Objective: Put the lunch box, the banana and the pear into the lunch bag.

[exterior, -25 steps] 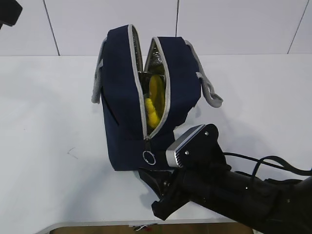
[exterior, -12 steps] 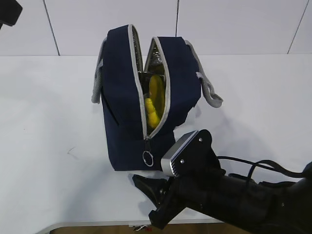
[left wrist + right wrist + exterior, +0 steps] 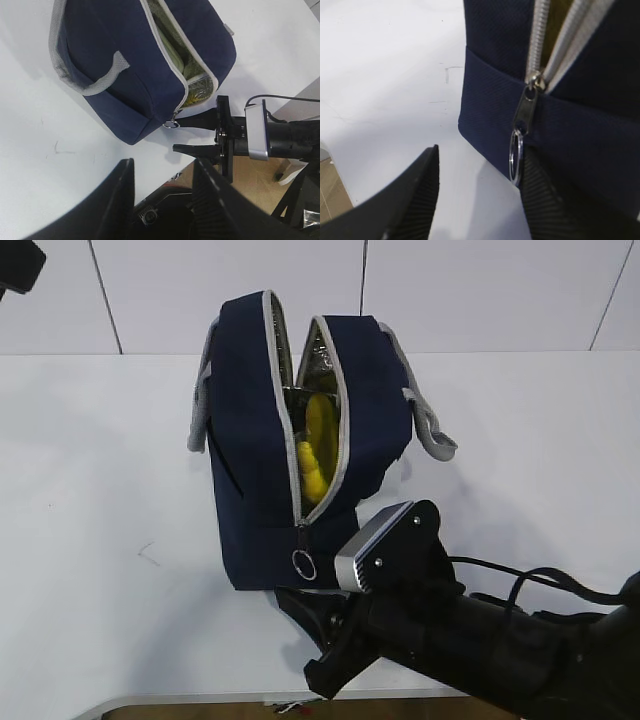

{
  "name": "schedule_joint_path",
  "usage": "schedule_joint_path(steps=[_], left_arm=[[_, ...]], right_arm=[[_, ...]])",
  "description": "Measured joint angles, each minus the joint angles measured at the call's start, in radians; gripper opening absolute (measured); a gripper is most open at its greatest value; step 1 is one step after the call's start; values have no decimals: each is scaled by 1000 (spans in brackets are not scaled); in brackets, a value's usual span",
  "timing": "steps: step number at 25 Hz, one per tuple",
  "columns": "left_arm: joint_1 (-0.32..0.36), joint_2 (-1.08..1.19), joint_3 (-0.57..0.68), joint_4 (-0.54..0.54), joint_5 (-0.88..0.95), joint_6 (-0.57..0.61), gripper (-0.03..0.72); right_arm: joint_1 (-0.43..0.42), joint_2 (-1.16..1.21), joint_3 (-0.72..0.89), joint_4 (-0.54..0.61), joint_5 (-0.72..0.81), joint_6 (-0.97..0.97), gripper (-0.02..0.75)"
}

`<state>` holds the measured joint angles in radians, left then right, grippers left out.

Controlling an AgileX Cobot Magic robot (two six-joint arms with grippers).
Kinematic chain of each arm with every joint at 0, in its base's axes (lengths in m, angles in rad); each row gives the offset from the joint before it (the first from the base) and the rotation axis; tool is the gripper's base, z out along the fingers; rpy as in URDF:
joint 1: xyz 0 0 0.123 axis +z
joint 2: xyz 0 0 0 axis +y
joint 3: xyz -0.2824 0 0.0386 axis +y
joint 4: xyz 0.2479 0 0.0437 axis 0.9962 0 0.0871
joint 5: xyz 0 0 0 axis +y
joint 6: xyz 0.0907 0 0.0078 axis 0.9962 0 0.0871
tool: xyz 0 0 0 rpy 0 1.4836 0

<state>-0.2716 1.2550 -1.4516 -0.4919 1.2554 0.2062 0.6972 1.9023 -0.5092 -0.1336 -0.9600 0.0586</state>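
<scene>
Half the banana [image 3: 318, 445] hides inside lunch bag [image 3: 250, 440].

Lunch bag [image 3: 265, 470] on white table [image 3: 90, 490]

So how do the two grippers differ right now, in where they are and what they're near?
The right gripper sits low at the bag's front end, one finger right beside the zipper ring; the left gripper hangs back, away from the bag, over the table's near edge. The right one points at the bag; the left only looks on. Both are open, holding nothing.
</scene>
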Motion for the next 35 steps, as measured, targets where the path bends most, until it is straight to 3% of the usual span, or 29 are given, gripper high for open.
schedule_joint_path(steps=[6,16,22,29,35], left_arm=[[0,0,0,0,0,0,297],[0,0,0,0,0,0,297],[0,0,0,0,0,0,290],[0,0,0,0,0,0,276],[0,0,0,0,0,0,276]], right_arm=[[0,0,0,10,0,2,326],[0,15,0,51,-1,2,302],[0,15,-2,58,-8,2,225],[0,15,-9,75,-8,2,209],[0,15,-9,86,-8,3,102]])
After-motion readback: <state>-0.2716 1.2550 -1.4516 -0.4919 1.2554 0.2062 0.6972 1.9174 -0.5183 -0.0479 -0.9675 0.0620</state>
